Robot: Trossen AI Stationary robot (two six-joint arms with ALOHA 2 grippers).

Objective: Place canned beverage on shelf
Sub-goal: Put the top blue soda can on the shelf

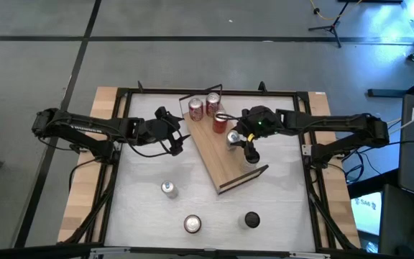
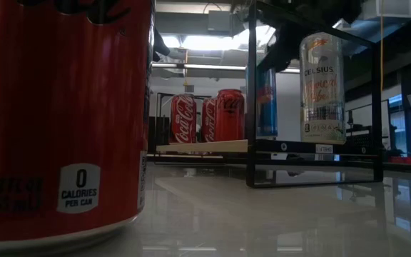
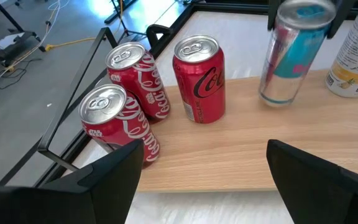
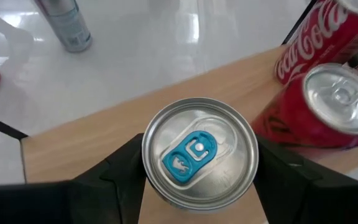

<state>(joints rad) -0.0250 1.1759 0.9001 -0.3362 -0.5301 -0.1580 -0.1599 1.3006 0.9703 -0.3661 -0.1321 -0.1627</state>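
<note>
The light-wood shelf (image 1: 225, 162) lies slantwise on the white table, with black wire rails at its ends. Three red cola cans (image 1: 213, 104) stand at its far end and also show in the left wrist view (image 3: 197, 78). My right gripper (image 1: 233, 138) is shut on a silver can with a blue tab (image 4: 199, 152), which stands near the board's middle. A white Celsius can (image 2: 320, 82) stands on the board just nearer. My left gripper (image 1: 181, 142) is open and empty at the shelf's left edge, facing the red cans. My right gripper pinches the silver-blue can between its two fingers, one on each side of the can's wall just under the top rim (image 4: 148, 165). The fingers come at a slant from above. The can stands upright, its bottom (image 3: 277, 98) at the board's surface.
Three loose cans stand on the table nearer the front edge: a silver one (image 1: 168, 188), a red one (image 1: 192, 224) that fills the left of the low view (image 2: 63, 114), and a dark one (image 1: 251, 219). A black frame (image 1: 121, 93) rims the table.
</note>
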